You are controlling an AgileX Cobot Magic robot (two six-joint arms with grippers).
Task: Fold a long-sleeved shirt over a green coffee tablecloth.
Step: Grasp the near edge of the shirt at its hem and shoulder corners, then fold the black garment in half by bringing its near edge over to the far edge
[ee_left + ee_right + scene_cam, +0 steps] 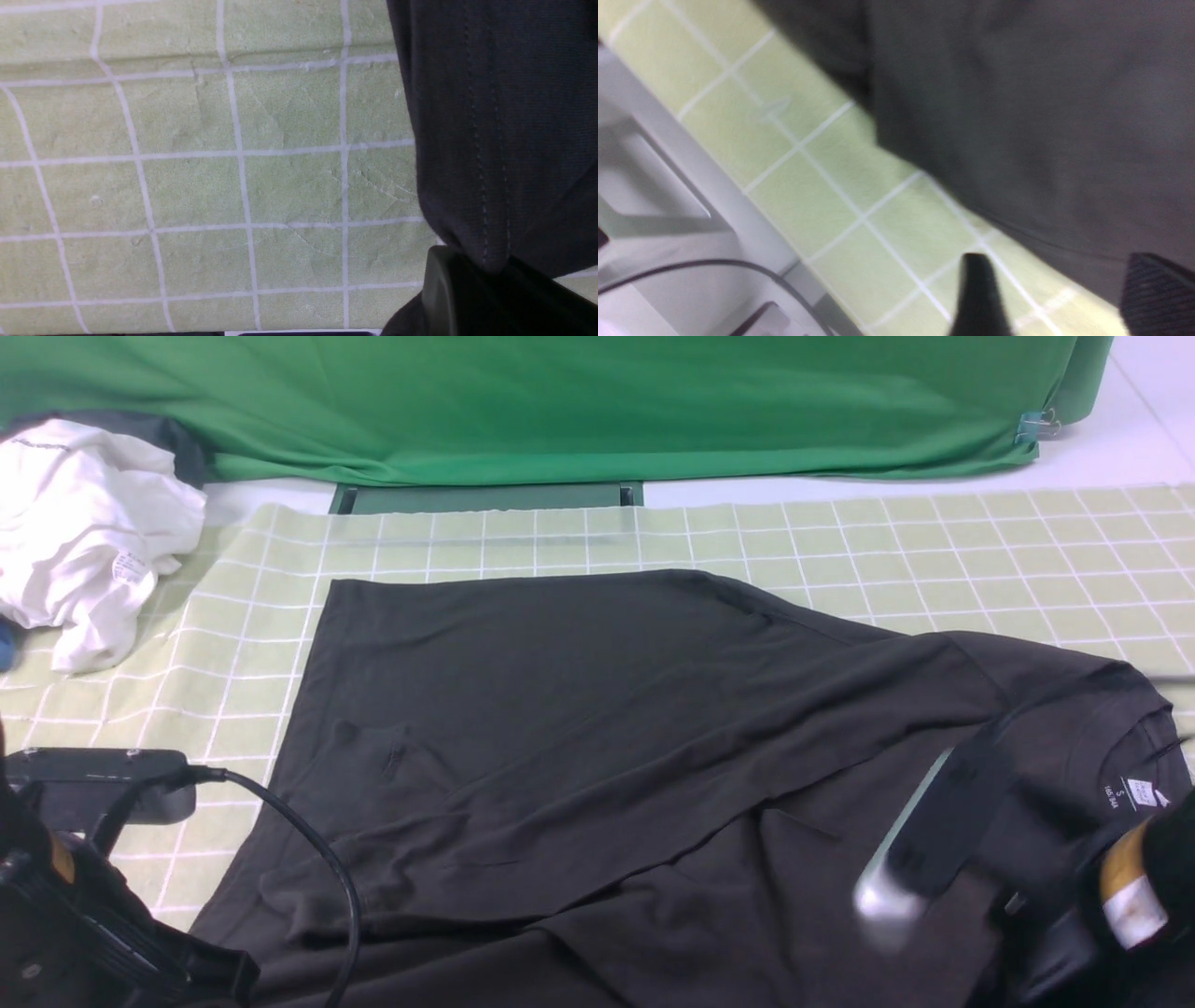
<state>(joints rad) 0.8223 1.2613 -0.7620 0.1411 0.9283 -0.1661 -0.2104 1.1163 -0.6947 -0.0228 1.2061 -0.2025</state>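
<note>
Black long-sleeved shirt (597, 728) lay spread over the green coffee tablecloth (840, 541) on the worktop, one side folded across the body, neck label (1134, 793) at the near right. Left arm sat low at the near-left corner. The left tool (490, 289) was pressed together, pinching a stitched edge of the shirt. Right arm reached in low from the near right, blurred, beside the collar. The right tool (1064, 298) stood spread, nothing between its fingers. White garment (84, 532) bunched far left, deep-green fabric (560, 401) behind.
</note>
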